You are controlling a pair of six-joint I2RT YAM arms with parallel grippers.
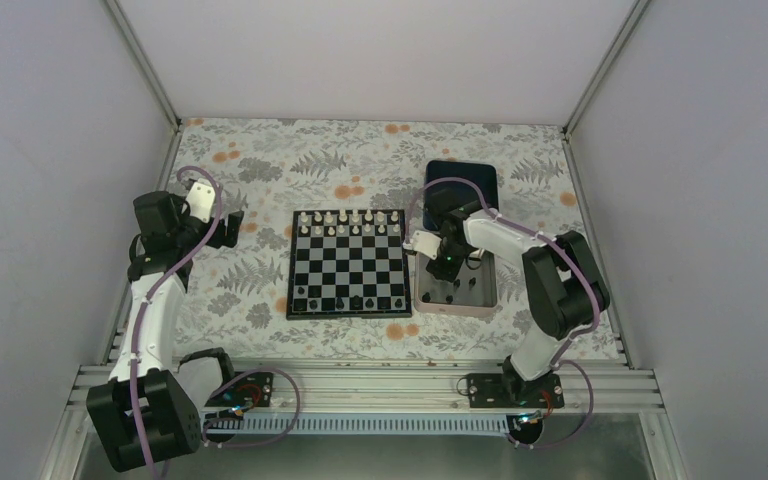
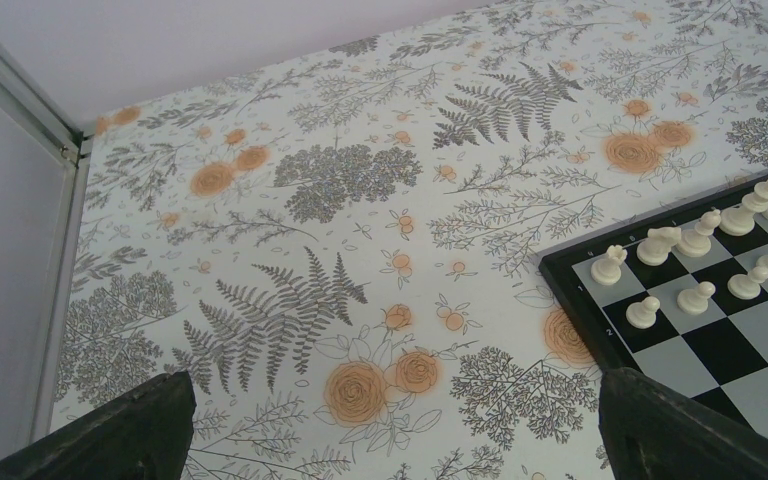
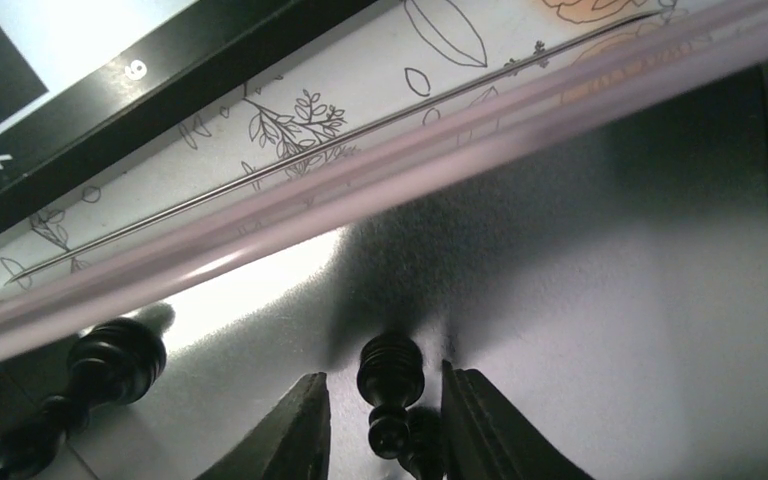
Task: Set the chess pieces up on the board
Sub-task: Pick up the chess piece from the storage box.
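The board [image 1: 348,262] lies mid-table, with white pieces [image 1: 348,222] on its far rows and a few black chess pieces [image 1: 357,301] on its near row. My right gripper [image 1: 447,268] is down inside the silver tray [image 1: 480,296]. In the right wrist view its jaws [image 3: 385,420] straddle a black piece [image 3: 392,375] lying on the tray floor. A gap shows on the left side of that piece and the right finger [image 3: 475,420] is close to it. A second black piece [image 3: 110,365] lies to the left. My left gripper [image 2: 395,420] hangs open over the floral cloth, left of the board [image 2: 720,350].
A dark blue tray [image 1: 475,172] sits behind the silver one, partly under the right arm. The silver tray's rim [image 3: 360,200] and the board's black border [image 3: 110,110] run just beyond the right jaws. White pieces [image 2: 660,245] fill the board corner nearest the left gripper.
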